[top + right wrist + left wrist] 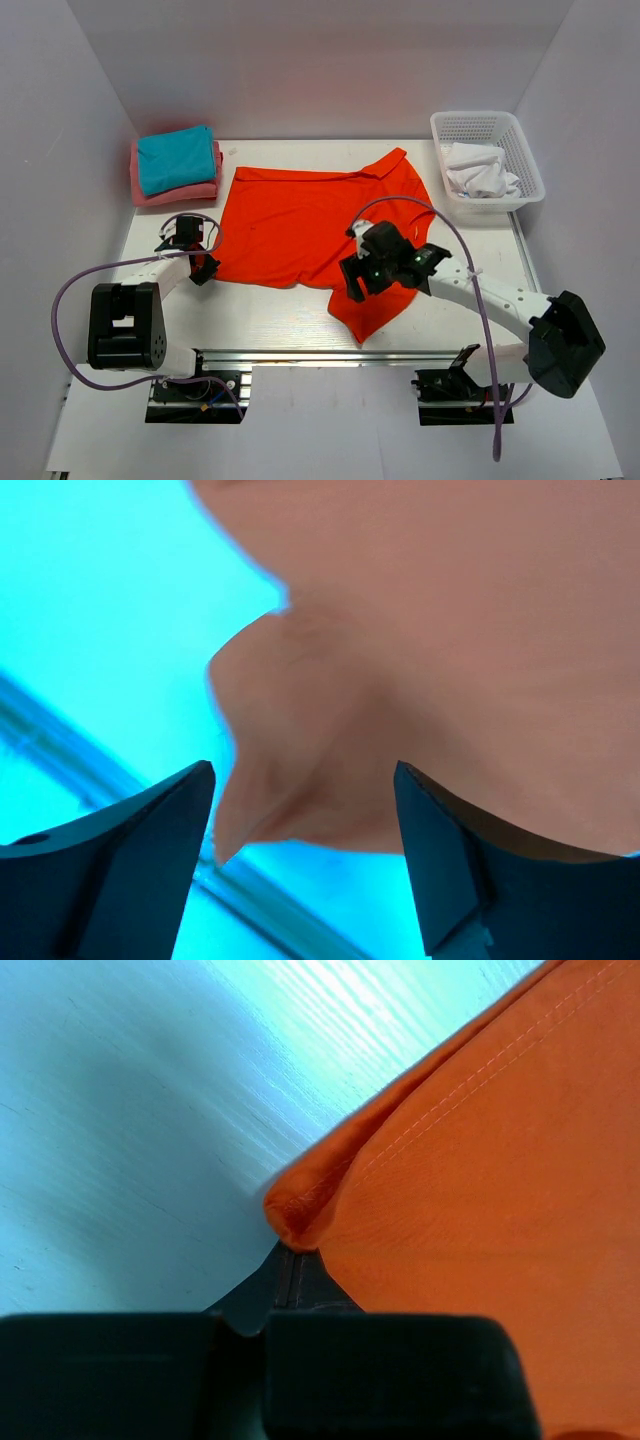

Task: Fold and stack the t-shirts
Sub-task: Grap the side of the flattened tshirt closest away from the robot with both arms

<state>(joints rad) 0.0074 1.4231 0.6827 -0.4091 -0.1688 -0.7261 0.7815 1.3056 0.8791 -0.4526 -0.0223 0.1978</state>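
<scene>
Left claw [292, 1275] clamped on orange-red t-shirt [300, 225] hem corner, thin bite | right claw [305, 780] apart, straddling near-edge flap | shirt spread across worktop [260, 315] middle | risk: hem slips free; a one-sided lift would skew the fold

1. top external: fixed high behind the near edge, facing down and forward; distant, takes in the whole table [270, 315].
2. left wrist: very close, low over the table, looking past the left gripper [290, 1275] at a corner of the orange shirt [500, 1210].
3. right wrist: very close, blurred, looking between the jaws of the right gripper [302, 770] at an edge of the orange shirt.
4. shared: all three views show the orange shirt and the table.
</scene>
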